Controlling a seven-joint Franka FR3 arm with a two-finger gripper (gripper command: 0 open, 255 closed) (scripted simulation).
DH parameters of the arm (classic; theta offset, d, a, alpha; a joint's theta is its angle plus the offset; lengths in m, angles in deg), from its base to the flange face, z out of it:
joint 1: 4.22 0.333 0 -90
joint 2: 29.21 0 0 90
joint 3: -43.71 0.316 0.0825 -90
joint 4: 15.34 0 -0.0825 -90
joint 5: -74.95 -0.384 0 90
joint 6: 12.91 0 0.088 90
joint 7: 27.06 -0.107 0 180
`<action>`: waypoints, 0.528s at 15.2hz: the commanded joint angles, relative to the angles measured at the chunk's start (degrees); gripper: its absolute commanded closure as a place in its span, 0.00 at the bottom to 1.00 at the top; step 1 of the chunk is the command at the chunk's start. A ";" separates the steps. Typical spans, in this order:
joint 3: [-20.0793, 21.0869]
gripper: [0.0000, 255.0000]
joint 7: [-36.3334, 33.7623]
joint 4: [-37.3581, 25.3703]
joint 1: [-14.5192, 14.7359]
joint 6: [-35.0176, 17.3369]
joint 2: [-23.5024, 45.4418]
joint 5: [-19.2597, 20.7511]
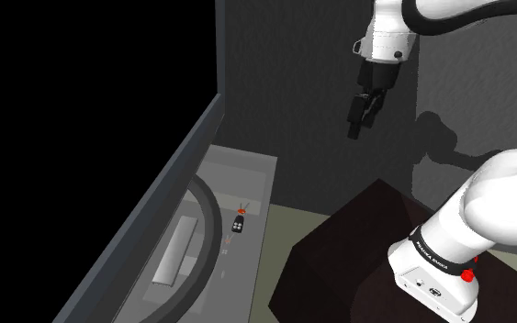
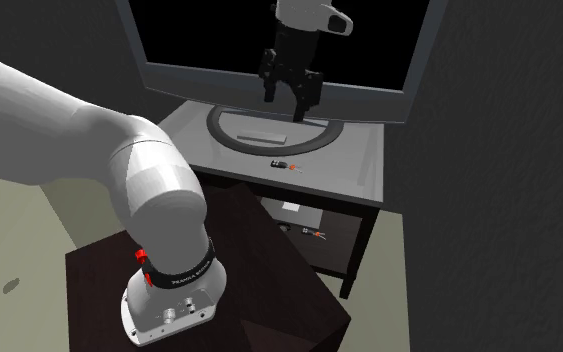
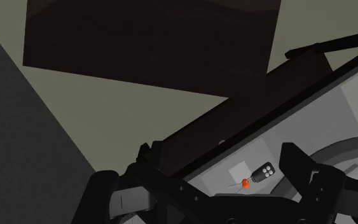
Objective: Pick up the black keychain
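The black keychain is a small black fob with pale buttons and a short red-orange tail. It lies on the grey table top, in front of the monitor's round base. My gripper hangs high in the air, well above the table and off toward the stand, fingers pointing down. The second exterior view shows the gripper open in front of the screen, above and behind the keychain. In the wrist view the keychain lies well below the fingers, in view between them just left of the right finger, with nothing held between the fingers.
A large monitor with a black screen stands at the back of the table on a curved dark base. A lower shelf holds small items. The dark stand box sits beside the table, and a dark wall rises behind.
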 commanded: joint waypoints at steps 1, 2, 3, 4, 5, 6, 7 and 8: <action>1.94 0.00 -1.46 1.98 0.83 -4.73 1.76 -1.36; 2.92 0.00 -2.16 2.80 1.24 -6.97 2.75 -1.99; 3.89 0.00 -2.86 3.53 1.64 -9.23 3.86 -2.60; 4.88 0.00 -3.57 4.17 2.03 -11.53 5.09 -3.18; 5.87 0.00 -4.28 4.72 2.41 -13.86 6.45 -3.72; 6.87 0.00 -5.00 5.17 2.77 -16.21 7.92 -4.22; 7.88 0.00 -5.74 5.53 3.09 -18.58 9.51 -4.68; 8.89 0.00 -6.49 5.79 3.38 -20.97 11.22 -5.06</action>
